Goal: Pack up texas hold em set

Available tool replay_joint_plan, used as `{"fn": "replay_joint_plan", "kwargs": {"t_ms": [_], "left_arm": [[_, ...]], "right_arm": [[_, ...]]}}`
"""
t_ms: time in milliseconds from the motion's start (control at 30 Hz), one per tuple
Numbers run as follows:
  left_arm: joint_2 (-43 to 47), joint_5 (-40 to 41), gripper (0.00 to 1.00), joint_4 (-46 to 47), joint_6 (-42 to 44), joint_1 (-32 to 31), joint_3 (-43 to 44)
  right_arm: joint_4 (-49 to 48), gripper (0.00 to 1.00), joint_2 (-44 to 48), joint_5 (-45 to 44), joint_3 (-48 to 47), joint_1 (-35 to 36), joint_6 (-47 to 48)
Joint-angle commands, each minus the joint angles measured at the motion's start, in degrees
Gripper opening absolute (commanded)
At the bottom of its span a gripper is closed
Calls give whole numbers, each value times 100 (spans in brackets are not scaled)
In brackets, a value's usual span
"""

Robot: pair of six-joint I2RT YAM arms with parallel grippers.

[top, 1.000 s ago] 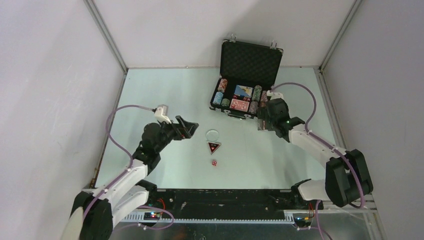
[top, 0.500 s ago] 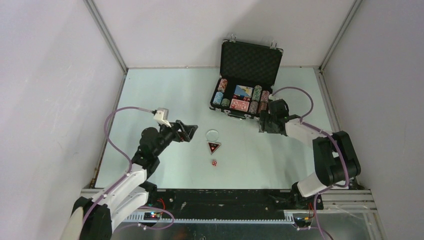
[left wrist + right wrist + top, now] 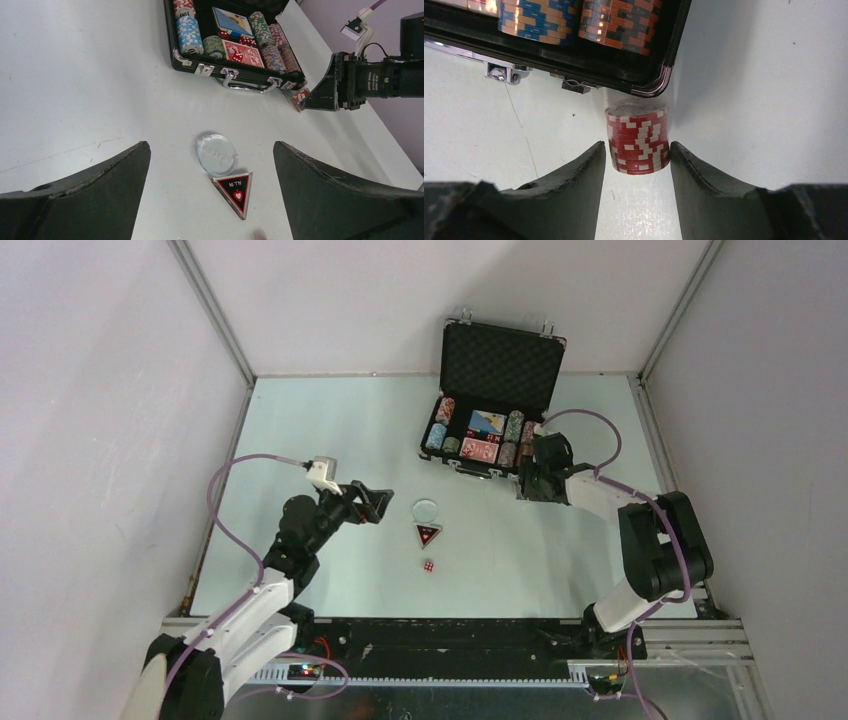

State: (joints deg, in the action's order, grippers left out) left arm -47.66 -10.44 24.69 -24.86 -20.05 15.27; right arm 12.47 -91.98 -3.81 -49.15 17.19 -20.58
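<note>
The right gripper [image 3: 638, 150] is low over the table, with one dark finger on each side of a short stack of red-and-white striped poker chips [image 3: 636, 132]. The fingers are very close to the sides of the stack, but I cannot tell whether they already press on it. This stack lies on its side on the pale table [image 3: 330, 430], just outside the front right corner of the small black briefcase with silver trim [image 3: 659, 87]. One latch of the case is close beside it.

The case is open and its foam-lined lid stands up. Inside it lie rows of striped chips [image 3: 190, 35], a blue card deck [image 3: 232, 21], a red card deck [image 3: 243, 52] and some red dice [image 3: 235, 36].

The left gripper [image 3: 211, 145] is spread wide and holds nothing. It is above the table, well apart from the case. In front of it lie a clear round disc [image 3: 216, 154] and a black-and-red triangular token marked "ALL IN" [image 3: 235, 187], touching each other or nearly so. A single red die [image 3: 427, 566] lies nearer to the arm bases.

In the left wrist view the die is cut off at the lower edge. The marking on the disc is too faint to read.
</note>
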Motion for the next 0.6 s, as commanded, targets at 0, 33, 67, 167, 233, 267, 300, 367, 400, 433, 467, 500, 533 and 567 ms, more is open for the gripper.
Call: {"fn": "replay_joint_plan", "kwargs": {"t_ms": [0,33,67,167,233,267,300,367,400,433,467,500,533,567], "left_arm": [[102,146,100,76,218,10,65],[108,155,100,42,229,10,69],[112,173,100,21,246,8,81],[177,210,100,-42,315,12,80],[226,271,100,-95,357,17,79],[242,288,100,-113,367,12,79],[280,312,100,-139,394,15,74],[316,355,100,-158,415,15,65],[326,361,100,-167,422,9,69],[345,372,100,-177,428,10,63],[352,378,100,-180,433,10,59],[357,383,100,-187,437,10,63],[368,392,100,-198,442,6,59],[370,404,100,-195,452,9,58]], "right_arm": [[-164,54,26,-90,-223,38,15],[-183,55,-31,-101,-238,38,11],[-192,56,-61,-115,-287,47,11],[-182,55,-234,-290,-432,118,1],[-187,52,-322,-400,-527,188,4],[-202,50,-348,-427,-559,248,16],[-201,45,-377,-482,-574,275,22],[-174,40,-369,-533,-577,340,16],[-104,39,-349,-542,-578,373,9],[-51,38,-294,-570,-578,391,-1],[85,38,-250,-579,-579,421,-24],[166,35,-140,-574,-579,441,-24],[365,33,-81,-574,-579,511,-62],[549,32,69,-562,-552,565,-79]]}}
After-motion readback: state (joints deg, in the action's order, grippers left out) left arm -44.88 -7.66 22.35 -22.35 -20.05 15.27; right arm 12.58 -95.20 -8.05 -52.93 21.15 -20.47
